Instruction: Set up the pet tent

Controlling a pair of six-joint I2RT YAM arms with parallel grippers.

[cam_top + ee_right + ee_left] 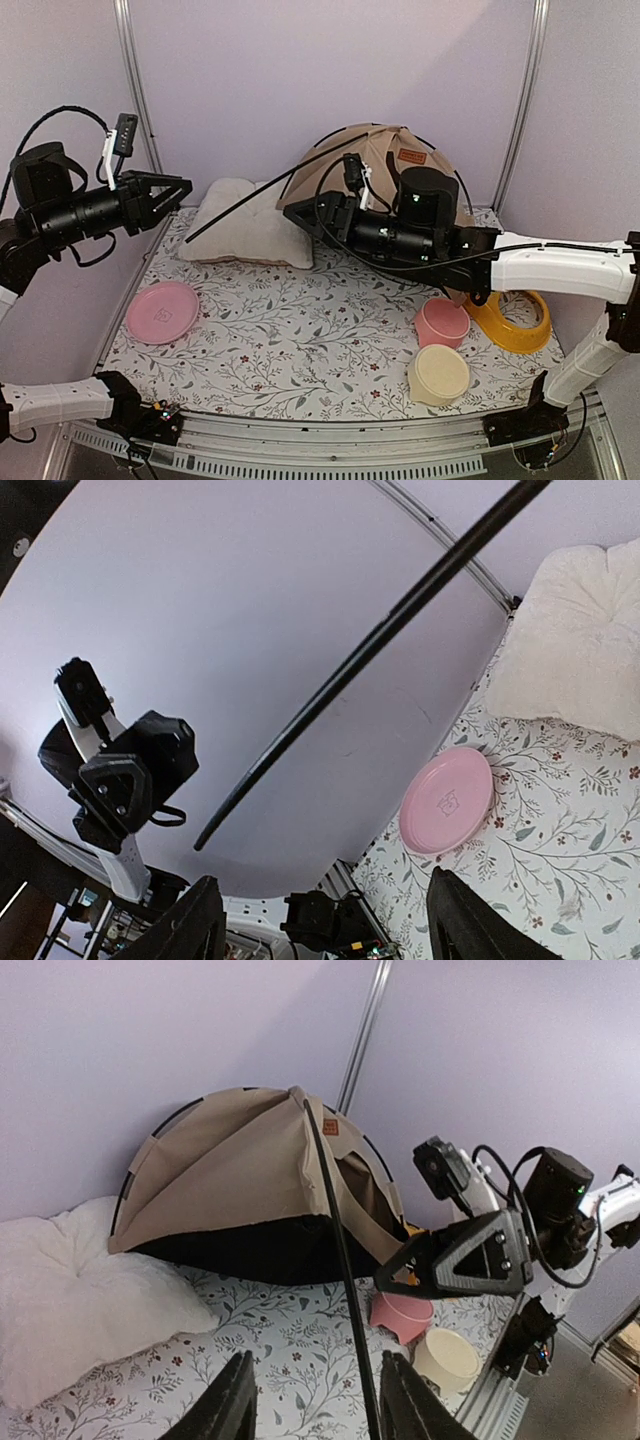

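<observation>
Top external view: right gripper [293, 213] is gaping wide, empty, a thin black pole [240, 213] passing just beside it from the tan fabric pet tent [375, 150] behind; left gripper [183, 187] is hanging spread too, near the pole's free end.

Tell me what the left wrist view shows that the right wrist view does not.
Only left wrist: the pet tent, a pink bowl, a cream bowl and the right arm. Only right wrist: a pink plate and the left arm. Both: the black pole, the white cushion and the floral table cover.
</observation>
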